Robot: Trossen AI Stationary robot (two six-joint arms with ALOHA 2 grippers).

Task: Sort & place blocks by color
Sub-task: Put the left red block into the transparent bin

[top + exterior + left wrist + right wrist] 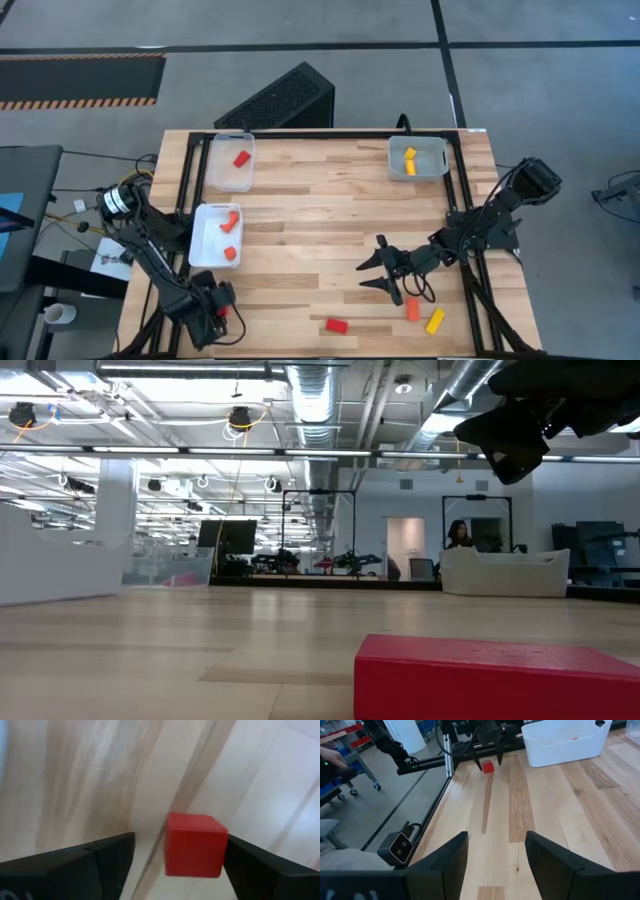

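Observation:
A red cube point(195, 851) stands on the wooden table near its front left corner, between the two fingers of my left gripper point(181, 841), which points straight down and is open. In the high view the left gripper point(219, 309) is in front of the trays. The right wrist view shows the same red cube point(487, 767) far off. My right gripper point(384, 271) hovers open over the table's right half, empty. Near the front edge lie a red block point(336, 325), an orange block point(412, 309) and a yellow block point(434, 320). My left gripper comes at the red cube from above, pointing down. One finger point(265, 870) lies right at the cube's side point(223, 845); I cannot tell whether it touches. The other finger point(100, 860) stands apart from the cube, which rests on the table.
Three trays stand on the table. The far-left tray point(215, 170) holds a red block, the left tray point(203, 240) holds orange and red pieces, and the far-right tray point(432, 160) holds yellow blocks. The red block point(495, 678) fills the low view's foreground.

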